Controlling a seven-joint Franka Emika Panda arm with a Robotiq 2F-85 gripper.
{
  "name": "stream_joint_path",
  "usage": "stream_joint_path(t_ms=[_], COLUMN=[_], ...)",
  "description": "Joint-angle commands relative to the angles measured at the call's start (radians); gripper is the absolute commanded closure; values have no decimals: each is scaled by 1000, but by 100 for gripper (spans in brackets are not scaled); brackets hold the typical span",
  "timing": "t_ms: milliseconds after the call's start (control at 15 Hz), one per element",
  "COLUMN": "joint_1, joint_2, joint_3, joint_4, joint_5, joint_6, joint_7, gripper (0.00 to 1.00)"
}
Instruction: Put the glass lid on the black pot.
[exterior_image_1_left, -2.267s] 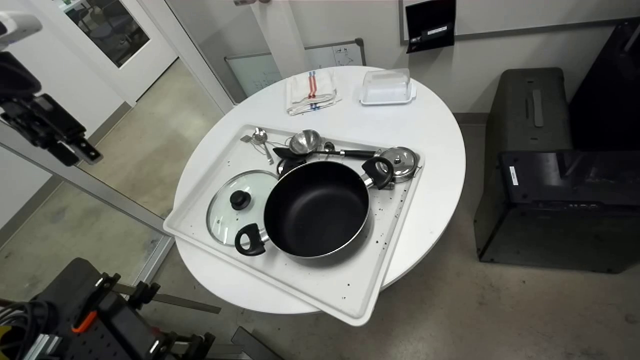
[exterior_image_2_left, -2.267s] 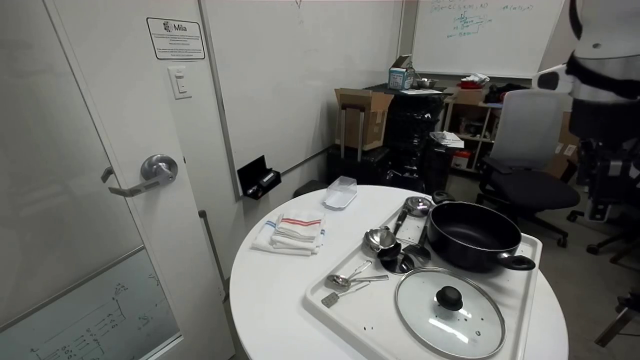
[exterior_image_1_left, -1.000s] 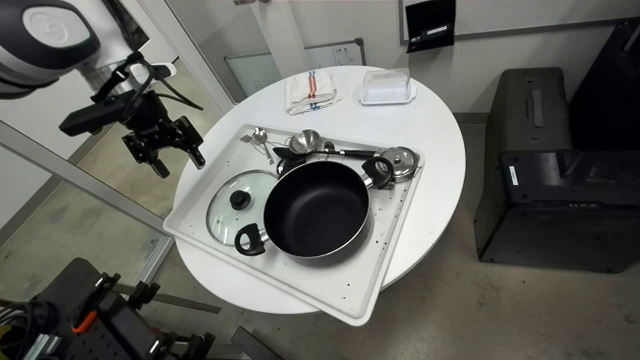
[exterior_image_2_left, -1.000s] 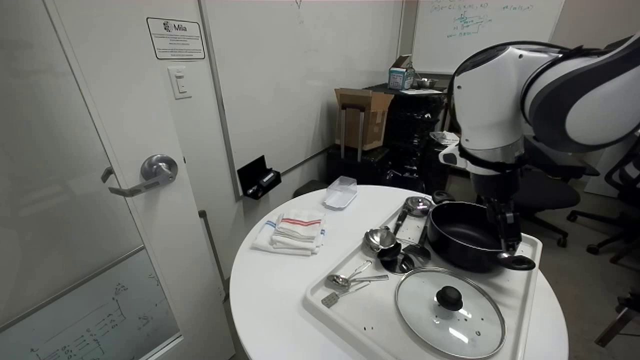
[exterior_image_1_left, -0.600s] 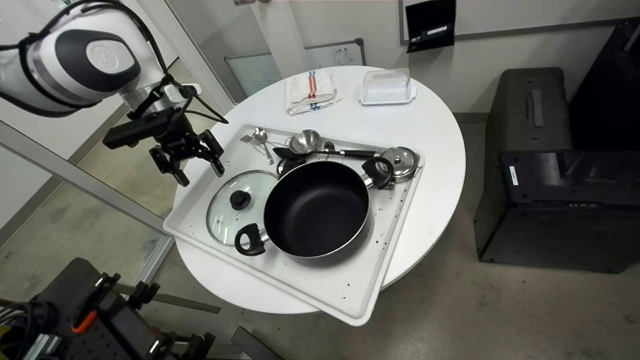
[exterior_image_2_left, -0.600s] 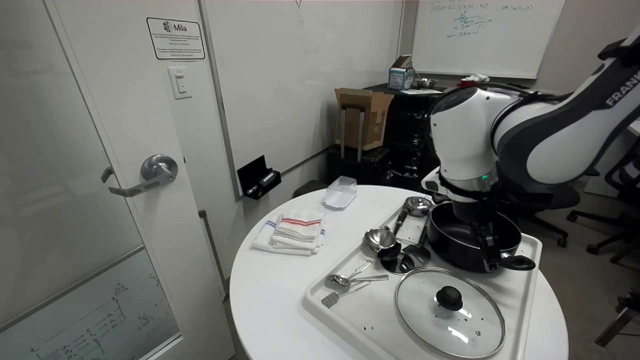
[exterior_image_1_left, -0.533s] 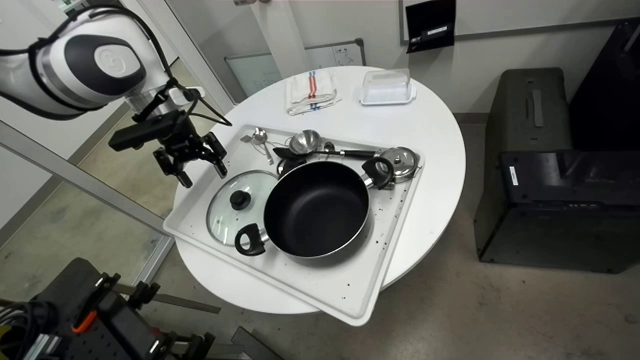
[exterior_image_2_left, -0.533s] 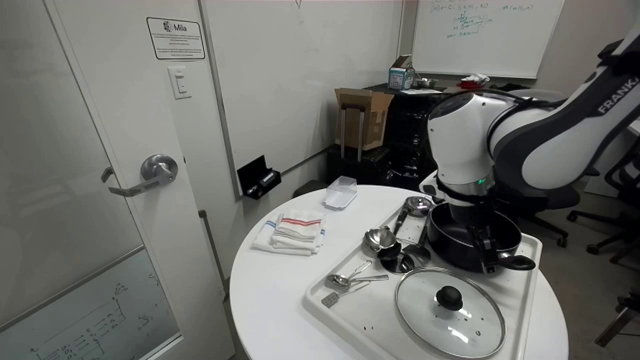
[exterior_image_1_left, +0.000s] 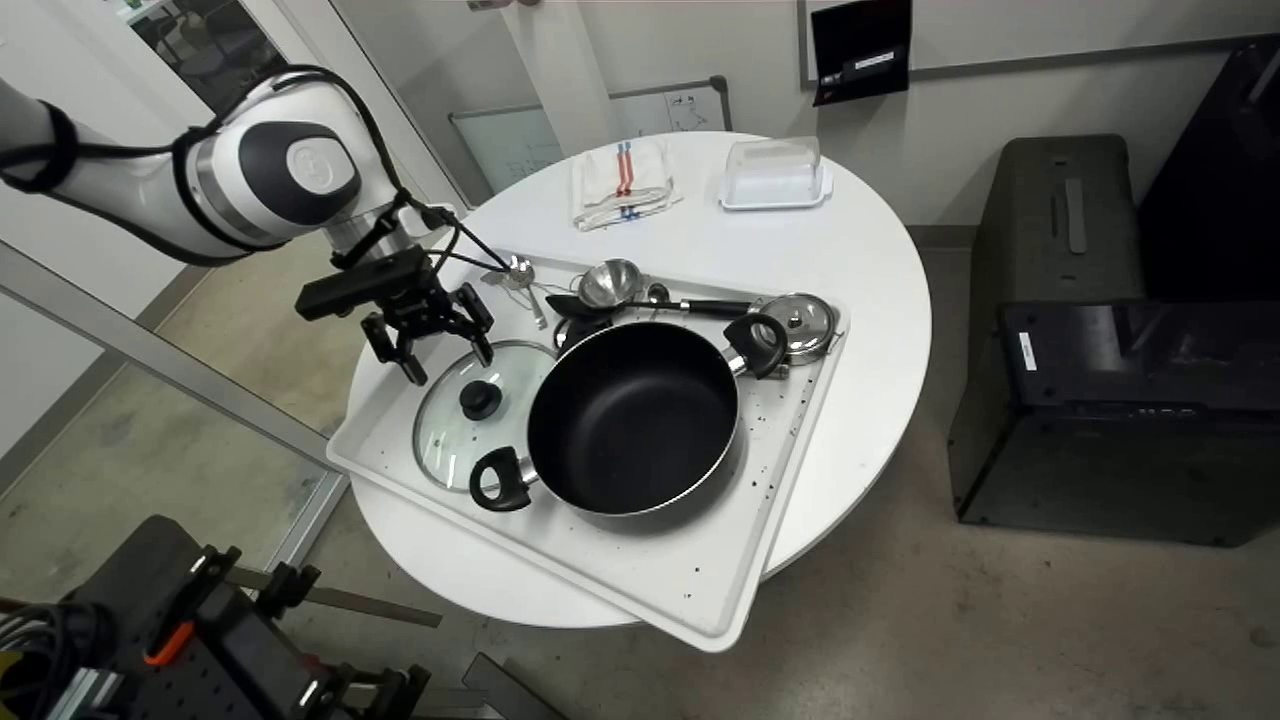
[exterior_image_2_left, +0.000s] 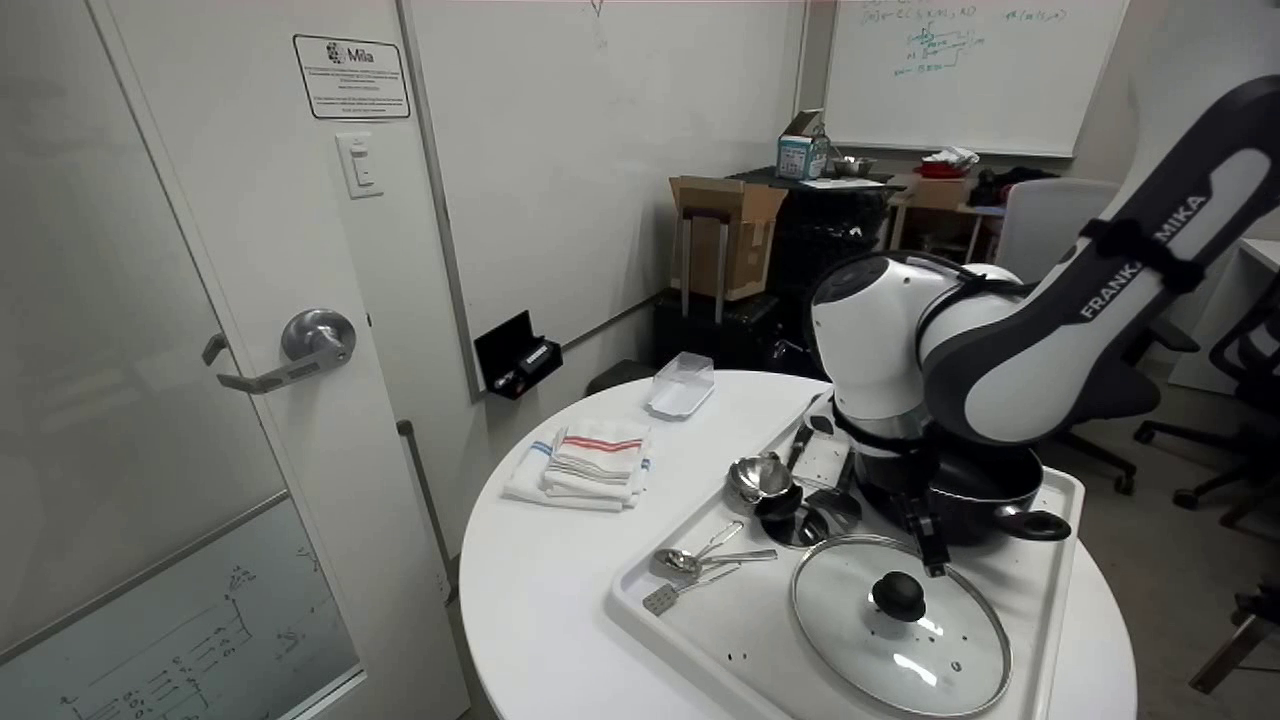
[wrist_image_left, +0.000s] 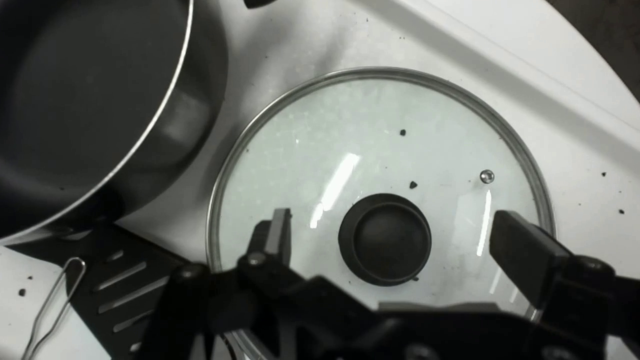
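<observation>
At left in the wrist view, black pot (wrist_image_left: 95, 110), uncovered. Right of it, glass lid (wrist_image_left: 385, 165), flat on the white tray (wrist_image_left: 590, 200), black knob (wrist_image_left: 385, 240) framed between jaws parted wide and holding nothing; round, so no long axis to match. Centred there, yet in both exterior views lower than the jaws and apart, likely calling for a descent.

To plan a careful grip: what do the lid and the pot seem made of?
Glass lid: clear, glossy glass, judging by sharp reflections; silvery rim, apparently metal; matte black knob, perhaps plastic. Black pot: probably coated metal, given its dark satin, bright-edged surface.
</observation>
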Motion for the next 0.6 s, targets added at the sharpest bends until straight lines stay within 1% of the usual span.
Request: stream_joint_path(t_ms=[0, 267, 533], joint_1=[22, 35, 42], joint_2=[99, 169, 201], joint_3=[-19, -23, -24], joint_4=[104, 164, 183], joint_5=[-16, -17, -16], joint_6=[1, -7, -15], joint_7=[-29, -42, -47], gripper=[0, 0, 0])
